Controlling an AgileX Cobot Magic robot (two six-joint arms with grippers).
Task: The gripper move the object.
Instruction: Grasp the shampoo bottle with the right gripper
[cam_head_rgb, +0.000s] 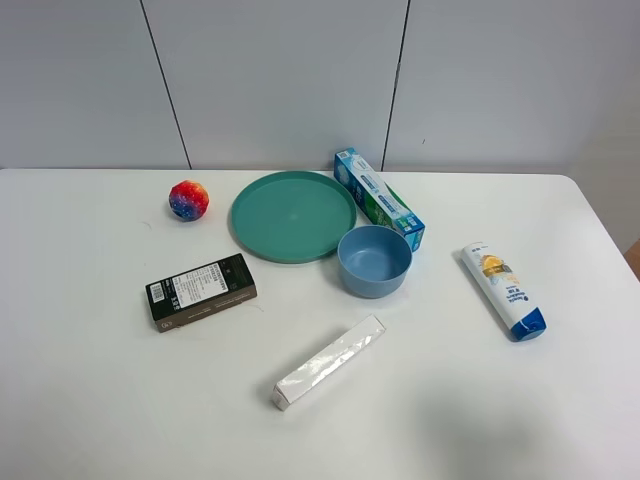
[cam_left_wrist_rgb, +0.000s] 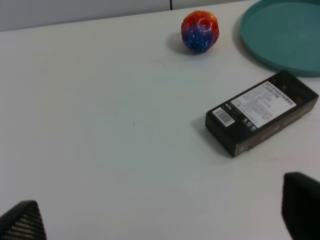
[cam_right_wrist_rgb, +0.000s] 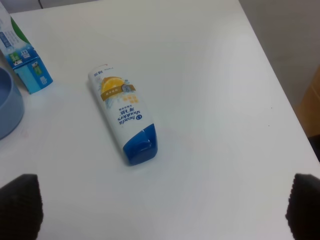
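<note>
The white tube-shaped bottle (cam_head_rgb: 503, 290) with a dark blue cap and yellow-orange label lies flat on the right side of the white table, cap toward the front edge. It also shows in the right wrist view (cam_right_wrist_rgb: 124, 117). My right gripper (cam_right_wrist_rgb: 162, 207) is open and empty, its black fingertips (cam_right_wrist_rgb: 20, 205) wide apart, some way short of the cap. My left gripper (cam_left_wrist_rgb: 160, 220) is open and empty, its fingertips (cam_left_wrist_rgb: 302, 205) spread over bare table near the black box (cam_left_wrist_rgb: 262, 112). Neither arm shows in the exterior high view.
A blue-green toothpaste box (cam_head_rgb: 378, 198) and a blue bowl (cam_head_rgb: 375, 260) lie left of the bottle. A green plate (cam_head_rgb: 293, 215), a colourful ball (cam_head_rgb: 189, 200), the black box (cam_head_rgb: 201, 291) and a long white-silver box (cam_head_rgb: 330, 362) lie further left. The table's right edge (cam_head_rgb: 610, 250) is close.
</note>
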